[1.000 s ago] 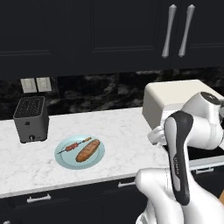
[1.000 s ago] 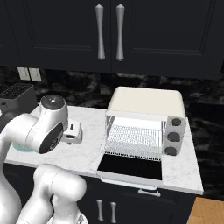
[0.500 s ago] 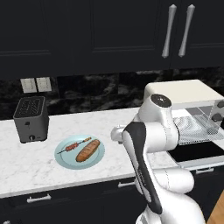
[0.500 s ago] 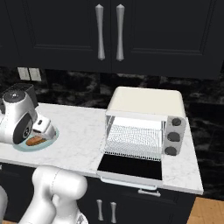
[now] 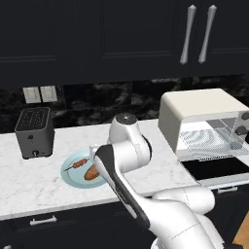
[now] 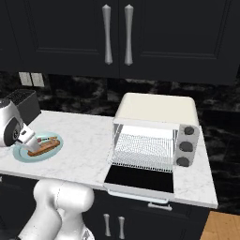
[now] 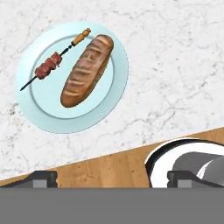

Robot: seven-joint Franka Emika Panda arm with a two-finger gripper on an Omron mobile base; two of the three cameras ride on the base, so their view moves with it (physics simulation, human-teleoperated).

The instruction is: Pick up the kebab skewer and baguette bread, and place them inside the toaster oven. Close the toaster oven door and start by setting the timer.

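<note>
A pale blue plate (image 7: 109, 94) lies on the marble counter, and my gripper (image 7: 111, 179) hovers above it, open, with nothing between its fingertips (image 7: 41, 178). On the plate the kebab skewer (image 7: 52, 62) lies beside the baguette bread (image 7: 86, 71), apart from it. The left base view shows the skewer (image 5: 78, 164) and baguette (image 5: 91, 172) partly behind my arm. From the right base view my hand (image 6: 26, 136) hangs over the plate's (image 6: 21, 153) left side, next to the baguette (image 6: 45, 146). The cream toaster oven (image 6: 157, 110) stands to the right, its door (image 6: 139, 180) folded down open and its wire rack (image 6: 143, 147) bare.
A dark slot toaster (image 5: 34, 131) stands left of the plate by the wall. Grey knobs (image 6: 186, 146) run down the oven's right front. Dark upper cabinets with bar handles (image 6: 108, 35) hang overhead. The counter's front edge and wood floor (image 7: 109, 162) lie just below the plate.
My arm has swung left, from in front of the toaster oven to above the plate. The gripper stayed open. Plate, food and oven have not moved.
</note>
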